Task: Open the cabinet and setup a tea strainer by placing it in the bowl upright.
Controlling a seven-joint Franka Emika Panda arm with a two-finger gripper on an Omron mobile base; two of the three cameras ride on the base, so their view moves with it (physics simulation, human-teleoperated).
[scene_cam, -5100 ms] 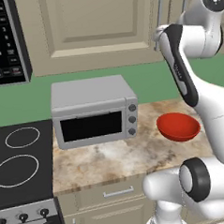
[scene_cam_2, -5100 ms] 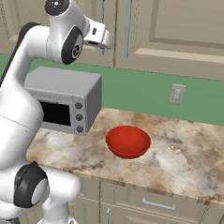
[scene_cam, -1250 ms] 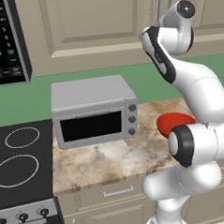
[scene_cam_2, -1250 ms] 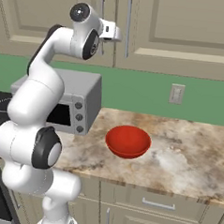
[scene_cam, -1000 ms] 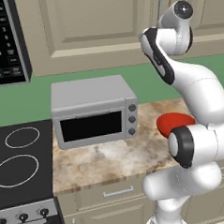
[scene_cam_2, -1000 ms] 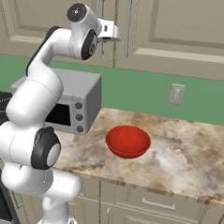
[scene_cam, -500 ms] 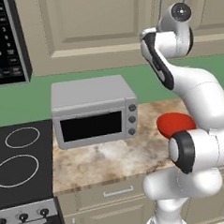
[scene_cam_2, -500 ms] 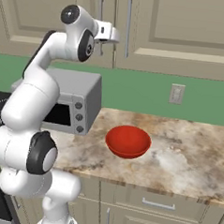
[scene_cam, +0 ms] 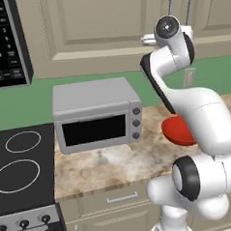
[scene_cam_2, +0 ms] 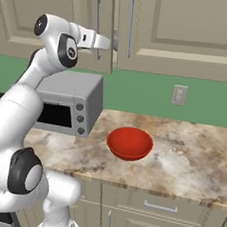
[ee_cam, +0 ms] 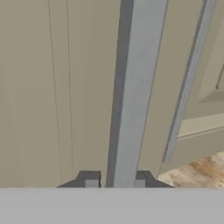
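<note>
High against the wall, the claw [ee_cam: 114, 183] is seen closed narrowly on the long silver handle [ee_cam: 135, 87] of the cabinet [scene_cam_2: 54, 16], one dark fingertip [ee_cam: 89, 180] lying on each side of the bar. From the right base camera the white hand is seen reaching level toward that handle [scene_cam_2: 97, 26], at the right edge of the wide beige door. The door has come slightly away from its frame. A second handle [scene_cam_2: 129, 28] is seen just beside it on the neighbouring door. Below, the red bowl [scene_cam_2: 130, 143] is set on the marbled surface [scene_cam_2: 188, 163], near a grey toaster oven [scene_cam: 97, 113] and apart from it. A black stovetop [scene_cam: 19, 167] is placed to the left of the oven. A wall socket [scene_cam_2: 179, 95] is mounted on the green wall behind the bowl.
</note>
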